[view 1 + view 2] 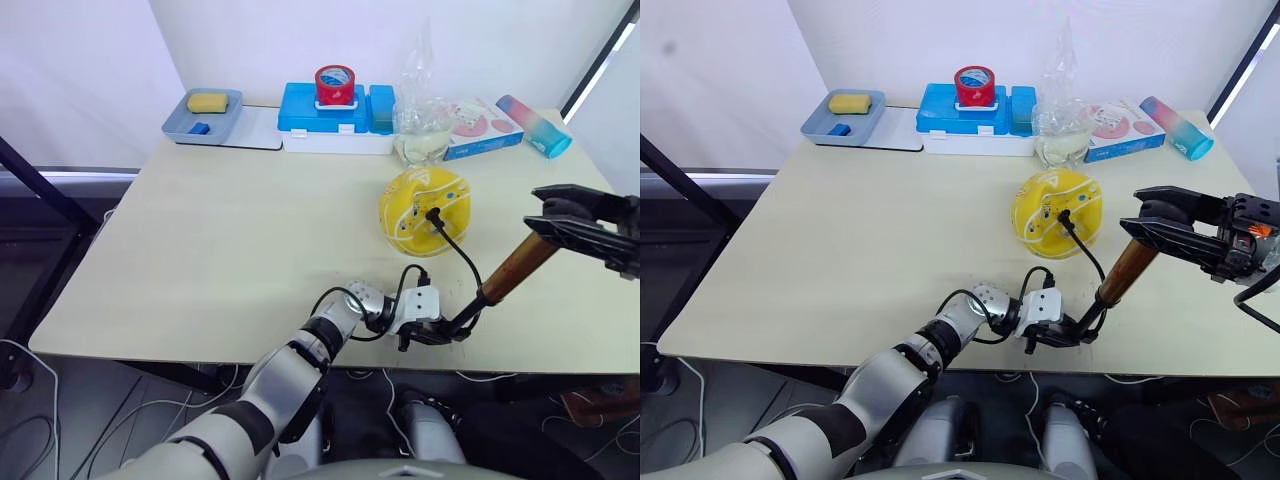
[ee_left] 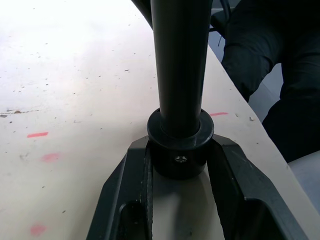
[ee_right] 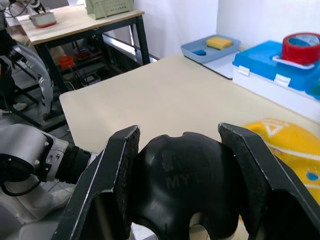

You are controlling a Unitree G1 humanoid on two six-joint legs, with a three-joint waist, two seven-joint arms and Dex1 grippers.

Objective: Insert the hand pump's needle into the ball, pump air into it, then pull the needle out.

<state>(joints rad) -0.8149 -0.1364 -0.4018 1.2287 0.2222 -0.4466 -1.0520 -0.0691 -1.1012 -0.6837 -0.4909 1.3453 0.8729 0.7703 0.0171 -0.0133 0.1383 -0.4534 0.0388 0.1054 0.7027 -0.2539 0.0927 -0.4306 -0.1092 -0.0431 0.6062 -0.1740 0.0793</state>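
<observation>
Needle [image 1: 434,213] seated in yellow ball [image 1: 424,210], table's 2 o'clock. Left gripper [image 1: 432,331] clamps hand pump [image 1: 505,275] base at 5 o'clock; right gripper [image 1: 578,215] grips T-handle [image 3: 182,187]. Insertion looks done; pumping, withdrawal remain.

Two head cameras look forward and down over the table [image 1: 200,250], sharing nearly the same scene from near edge to far edge (the ball [image 1: 425,210] sits mid-frame in both). The left wrist camera sits very close above the table's near edge, facing the hand pump [image 2: 180,75]. The right wrist camera looks across the table toward its far-left corner.
</observation>
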